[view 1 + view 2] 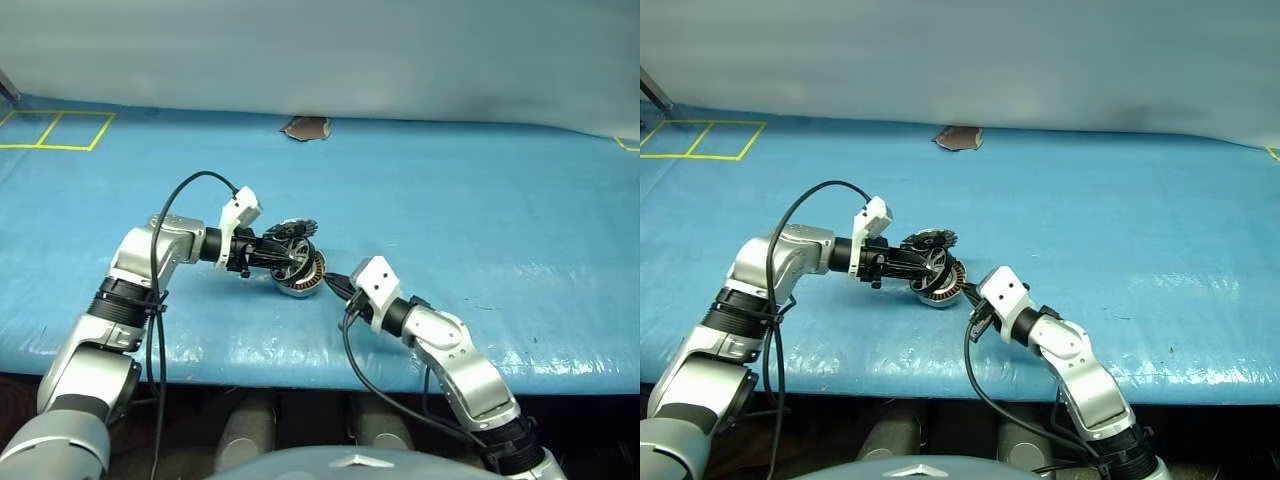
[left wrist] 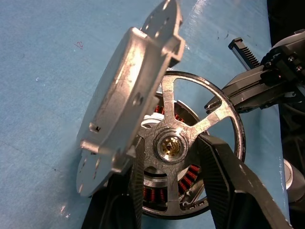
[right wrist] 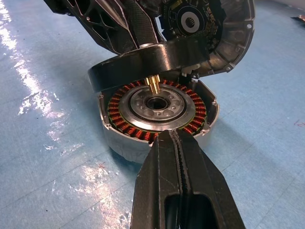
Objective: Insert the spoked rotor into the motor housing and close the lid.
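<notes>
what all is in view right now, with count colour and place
spoked rotor: one, dark rim with silver spokes and a brass shaft, tilted over the open housing, shaft at the hub, not seated
motor housing: one, silver with copper-red windings, on the table near the front edge
lid: one, silver, hinged open and standing up behind the housing
table cover: one, blue, over the whole table
yellow tape squares: two, far left corner
brown patch: one, far edge, middle
left gripper: one, black fingers opening around the rotor's hub
right gripper: one, black, shut, tip against the housing's near rim
</notes>
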